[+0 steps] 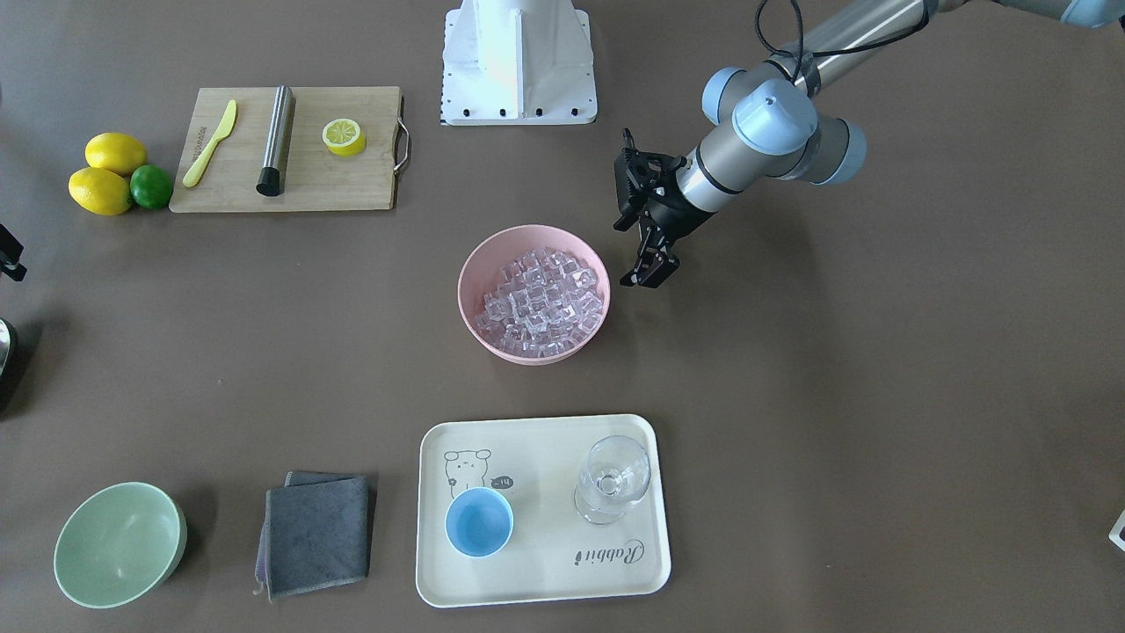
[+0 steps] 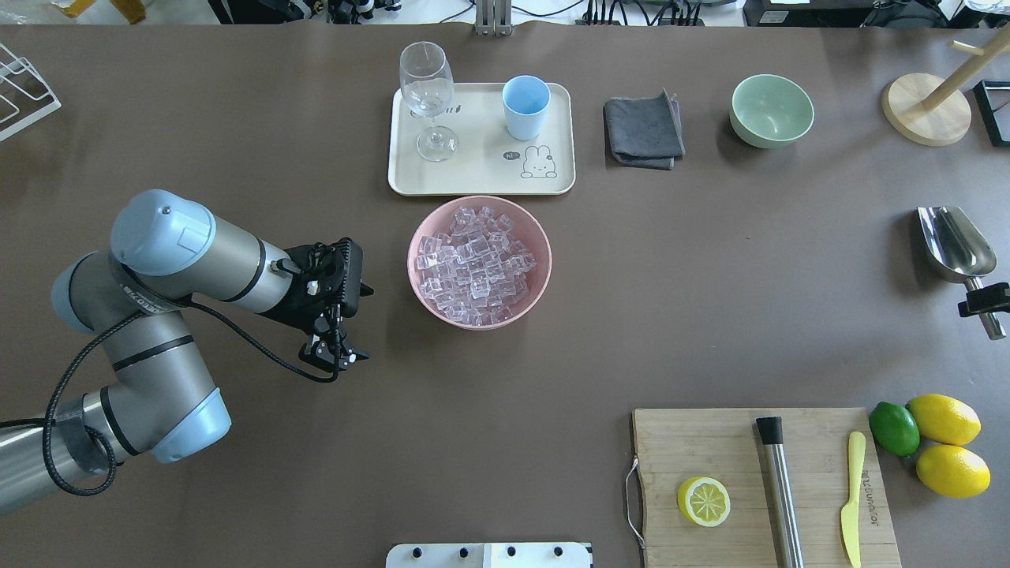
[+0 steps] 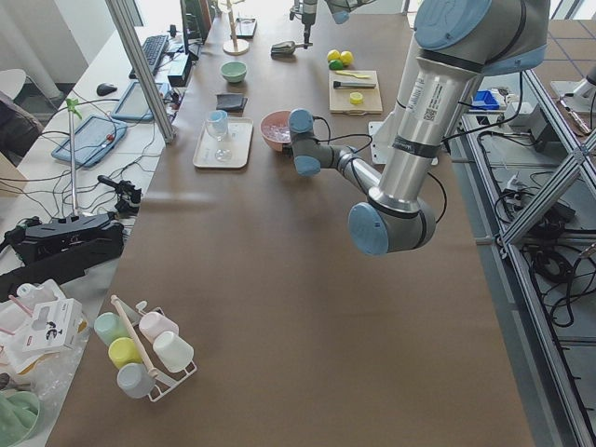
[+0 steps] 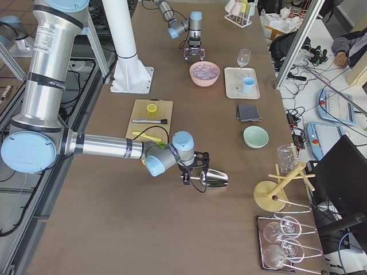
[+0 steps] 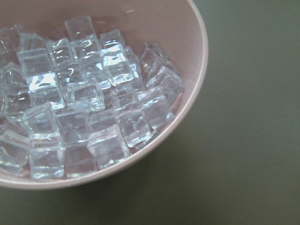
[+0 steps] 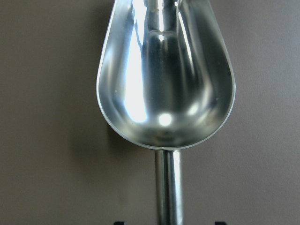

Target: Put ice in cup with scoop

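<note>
The steel scoop (image 2: 955, 244) lies on the table at the far right, and its empty bowl fills the right wrist view (image 6: 164, 79). My right gripper (image 2: 982, 301) straddles the scoop's handle (image 6: 168, 187). Its fingertips stand apart from the handle, so it is open. The ice (image 2: 473, 264) is heaped in a pink bowl (image 2: 411, 264) at the table's middle and shows close up in the left wrist view (image 5: 84, 103). My left gripper (image 2: 335, 356) hangs open and empty just left of that bowl. The light-blue cup (image 2: 525, 106) stands empty on a cream tray (image 2: 473, 180).
A clear stemmed glass (image 2: 428, 95) shares the tray. A grey cloth (image 2: 643, 130) and a pale green bowl (image 2: 772, 110) lie to its right. The cutting board (image 2: 710, 442) holds a lemon half, a steel cylinder and a yellow knife. Lemons and a lime (image 2: 894, 428) lie beside it.
</note>
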Controlling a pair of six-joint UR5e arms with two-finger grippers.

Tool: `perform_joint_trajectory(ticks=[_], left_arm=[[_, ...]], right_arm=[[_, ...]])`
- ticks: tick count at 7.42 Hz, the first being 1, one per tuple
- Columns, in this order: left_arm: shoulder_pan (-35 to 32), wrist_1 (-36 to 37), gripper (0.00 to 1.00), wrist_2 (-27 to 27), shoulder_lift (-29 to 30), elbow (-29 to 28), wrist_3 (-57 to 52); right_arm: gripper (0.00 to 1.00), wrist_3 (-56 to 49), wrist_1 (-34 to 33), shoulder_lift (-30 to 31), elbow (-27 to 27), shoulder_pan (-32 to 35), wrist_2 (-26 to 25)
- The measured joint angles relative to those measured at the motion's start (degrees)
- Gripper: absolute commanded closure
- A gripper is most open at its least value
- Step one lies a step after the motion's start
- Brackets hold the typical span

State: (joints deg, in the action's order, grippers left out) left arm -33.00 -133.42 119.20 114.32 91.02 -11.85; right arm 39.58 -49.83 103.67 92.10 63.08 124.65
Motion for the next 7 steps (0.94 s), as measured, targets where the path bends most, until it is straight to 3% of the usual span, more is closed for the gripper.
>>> perform_joint_trajectory(ticks=[4, 7], left_arm=[[-1.2, -0.2, 0.01, -0.2, 0.4, -1.2, 4.8], [-2.7, -0.1, 0.01, 0.9, 1.1, -2.4, 5.6]], right_arm=[[0.33, 3.1, 3.9, 1.2, -0.6, -0.8, -0.8], [0.64, 4.8, 6.2, 1.8, -0.9, -1.4, -0.8]])
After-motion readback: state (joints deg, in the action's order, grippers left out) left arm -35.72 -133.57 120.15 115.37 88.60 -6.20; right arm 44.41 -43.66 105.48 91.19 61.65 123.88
